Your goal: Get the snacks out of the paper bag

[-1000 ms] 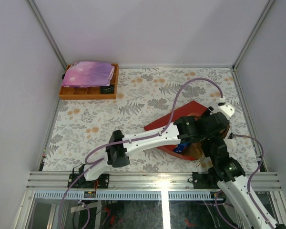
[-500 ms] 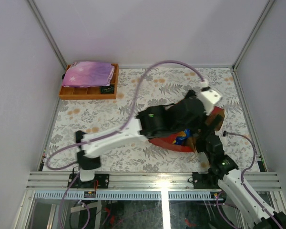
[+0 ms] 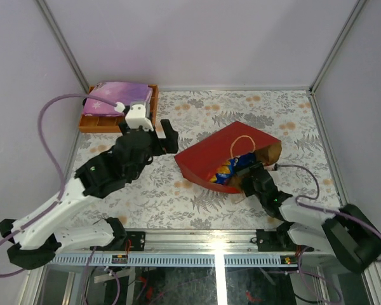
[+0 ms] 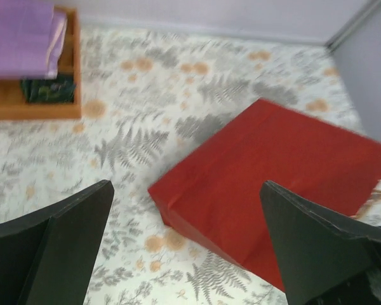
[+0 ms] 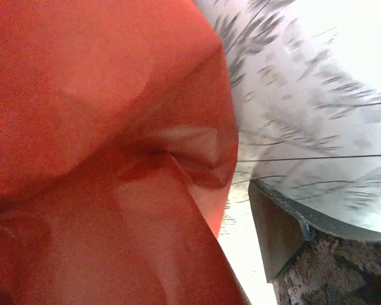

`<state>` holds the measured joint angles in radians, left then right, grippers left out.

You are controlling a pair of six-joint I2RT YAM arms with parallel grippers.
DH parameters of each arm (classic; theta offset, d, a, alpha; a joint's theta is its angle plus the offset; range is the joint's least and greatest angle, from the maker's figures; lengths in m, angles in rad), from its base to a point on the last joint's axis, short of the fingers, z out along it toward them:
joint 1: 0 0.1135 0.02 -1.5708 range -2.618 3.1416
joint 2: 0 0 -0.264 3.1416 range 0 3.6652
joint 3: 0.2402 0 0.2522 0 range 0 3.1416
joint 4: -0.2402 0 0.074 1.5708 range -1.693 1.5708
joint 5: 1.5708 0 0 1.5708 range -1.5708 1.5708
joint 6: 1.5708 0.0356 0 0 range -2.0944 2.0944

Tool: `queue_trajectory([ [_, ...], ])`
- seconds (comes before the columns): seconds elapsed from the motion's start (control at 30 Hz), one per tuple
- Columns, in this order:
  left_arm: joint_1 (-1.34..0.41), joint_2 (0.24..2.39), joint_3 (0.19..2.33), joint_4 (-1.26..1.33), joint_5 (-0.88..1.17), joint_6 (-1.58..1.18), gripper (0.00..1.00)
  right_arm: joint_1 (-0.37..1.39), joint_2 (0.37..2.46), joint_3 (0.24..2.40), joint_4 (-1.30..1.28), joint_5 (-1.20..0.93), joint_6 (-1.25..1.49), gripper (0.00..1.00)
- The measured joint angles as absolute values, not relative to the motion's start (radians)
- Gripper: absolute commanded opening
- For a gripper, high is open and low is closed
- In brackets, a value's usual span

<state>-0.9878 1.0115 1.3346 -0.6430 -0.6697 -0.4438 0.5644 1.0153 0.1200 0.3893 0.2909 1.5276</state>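
The red paper bag [image 3: 209,155] lies on its side, with its brown-lined mouth facing the front right and a cord handle [image 3: 241,143] across the opening. A blue chip bag [image 3: 225,170] of the snacks shows inside the mouth; other packets are hidden. My right gripper [image 3: 246,178] sits low at the mouth. In the right wrist view, red paper [image 5: 101,159] covers one side and only one finger [image 5: 276,232] shows, apart from the paper. My left gripper [image 3: 164,143] hangs open and empty left of the bag, over its closed end [image 4: 197,203].
An orange compartment tray [image 3: 117,124] stands at the back left with a pink-purple starry pouch [image 3: 117,97] on it, also seen as tray [image 4: 32,111] and pouch [image 4: 22,38]. A floral cloth [image 3: 146,190] covers the table. Enclosure walls stand on three sides.
My left arm has swung from the bag's mouth back to the left and its gripper has opened. The bag has shifted left and turned. My right arm has dropped low at the mouth.
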Motion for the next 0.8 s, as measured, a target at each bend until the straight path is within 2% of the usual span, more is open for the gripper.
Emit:
queue_trajectory([
  [0.13,-0.854,1.080,1.186,-0.632,-0.585,-0.557,1.00,0.653,1.268,0.213,0.565,0.303,1.554,0.80],
  [0.37,-0.683,1.164,0.935,-0.569,-0.368,-0.719,1.00,0.675,1.495,0.336,0.731,0.308,1.562,0.80],
  [0.53,-0.567,1.259,0.920,-0.430,-0.298,-0.762,1.00,0.675,1.620,0.390,0.840,0.322,1.558,0.79],
  [0.8,-0.551,1.497,1.027,-0.308,-0.274,-0.773,1.00,0.675,1.768,0.398,1.041,0.325,1.602,0.73],
])
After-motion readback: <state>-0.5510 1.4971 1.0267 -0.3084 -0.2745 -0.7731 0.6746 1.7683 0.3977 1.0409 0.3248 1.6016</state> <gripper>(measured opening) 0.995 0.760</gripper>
